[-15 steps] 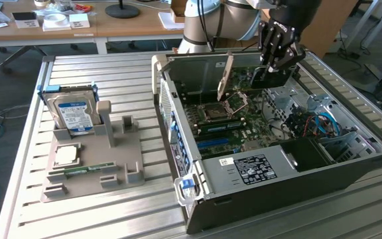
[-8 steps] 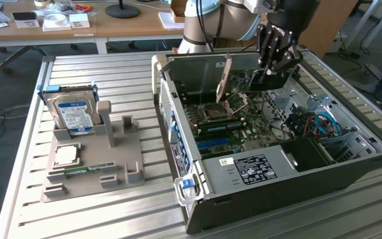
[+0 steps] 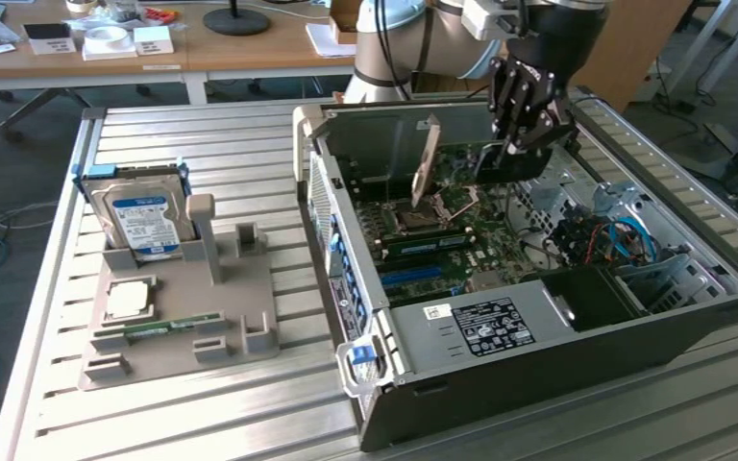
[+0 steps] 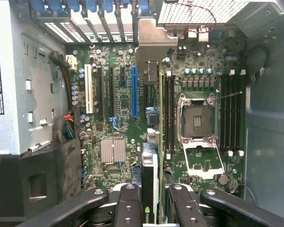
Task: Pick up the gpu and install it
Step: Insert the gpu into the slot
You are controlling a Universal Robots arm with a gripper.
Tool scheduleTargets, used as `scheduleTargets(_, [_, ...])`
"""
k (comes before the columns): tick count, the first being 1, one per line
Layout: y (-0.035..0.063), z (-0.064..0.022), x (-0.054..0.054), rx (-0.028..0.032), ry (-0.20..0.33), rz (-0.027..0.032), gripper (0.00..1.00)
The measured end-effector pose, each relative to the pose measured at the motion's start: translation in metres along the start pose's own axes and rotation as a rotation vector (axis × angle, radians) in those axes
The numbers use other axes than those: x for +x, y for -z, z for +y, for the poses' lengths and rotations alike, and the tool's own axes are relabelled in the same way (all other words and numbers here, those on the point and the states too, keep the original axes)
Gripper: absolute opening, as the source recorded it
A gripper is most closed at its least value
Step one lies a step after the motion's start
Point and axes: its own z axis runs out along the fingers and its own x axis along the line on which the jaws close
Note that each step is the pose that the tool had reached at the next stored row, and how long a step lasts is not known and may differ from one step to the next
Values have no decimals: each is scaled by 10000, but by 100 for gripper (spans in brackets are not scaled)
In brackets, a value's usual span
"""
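I hold the gpu (image 4: 150,175) edge-on, a thin dark card with a black cooler face and a pale metal end bracket (image 4: 151,40). My gripper (image 4: 154,208) is shut on it, one finger (image 4: 130,203) on each side. In the exterior view the gripper (image 3: 523,144) hangs above the open computer case (image 3: 536,375), with the gpu (image 3: 479,163) upright over the motherboard (image 3: 453,240) and its bracket (image 3: 427,158) toward the case's rear wall. The card runs parallel to the blue expansion slot (image 4: 134,92), offset a little toward the CPU socket (image 4: 196,120). Whether it touches the board is unclear.
The case's walls enclose the motherboard; a grey power supply (image 3: 498,322) fills the near end, with blue cables to its right. On the exterior view's left a grey holder (image 3: 177,317) carries a blue-labelled hard drive (image 3: 145,216), a CPU chip (image 3: 130,298) and a memory stick (image 3: 170,327).
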Motion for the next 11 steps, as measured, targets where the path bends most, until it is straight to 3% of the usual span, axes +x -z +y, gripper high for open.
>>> scheduleTargets(5, [-20,4,6,12,0,-14,27])
scheduleTargets(11, [-68,43,30,103,3,-129,27])
